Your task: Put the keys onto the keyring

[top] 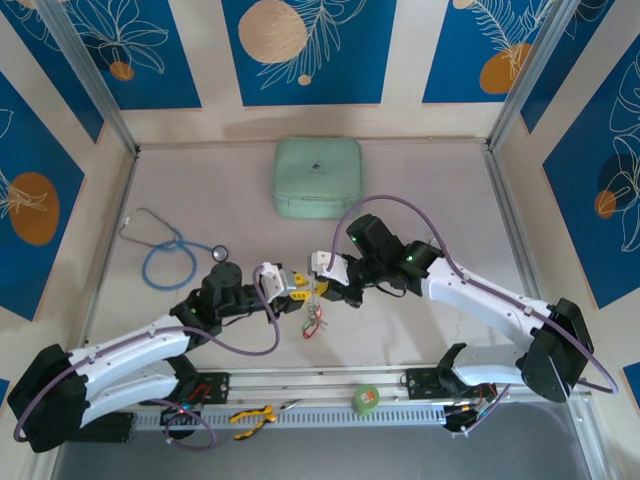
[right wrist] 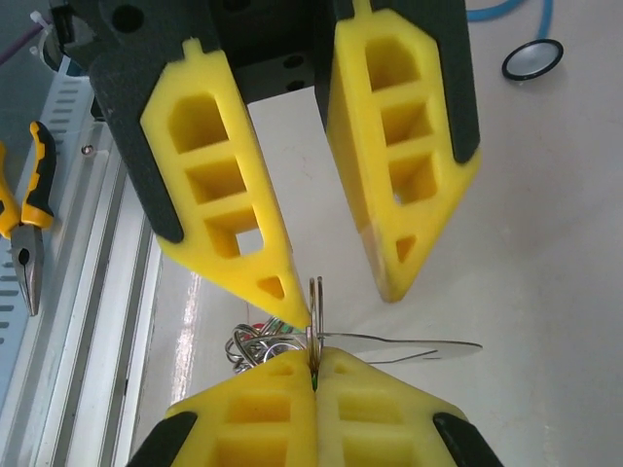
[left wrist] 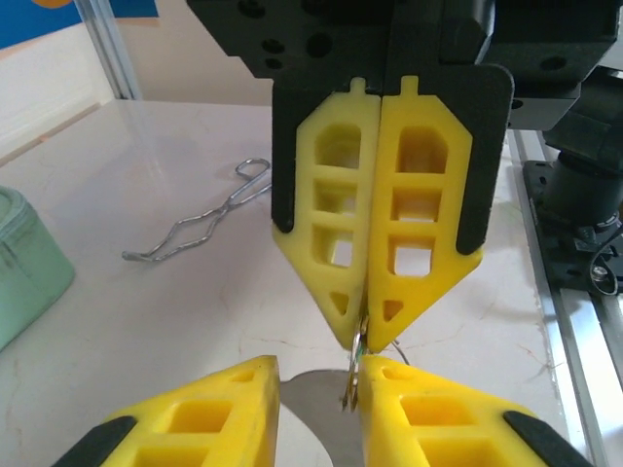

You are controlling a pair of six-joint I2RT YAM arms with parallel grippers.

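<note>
Yellow foam fingers of the right gripper (right wrist: 314, 375) were clenched on the thin pale oval keyring (right wrist: 315, 292) at lower centre, apparently steadying it edge-on; the left gripper (right wrist: 346, 304), released, straddled a flat silvery key (right wrist: 428, 345), probably to thread it.

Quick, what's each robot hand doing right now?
Left gripper: open, holding nothing, one fingertip right by the keyring.
Right gripper: closed, pinching the keyring.
</note>
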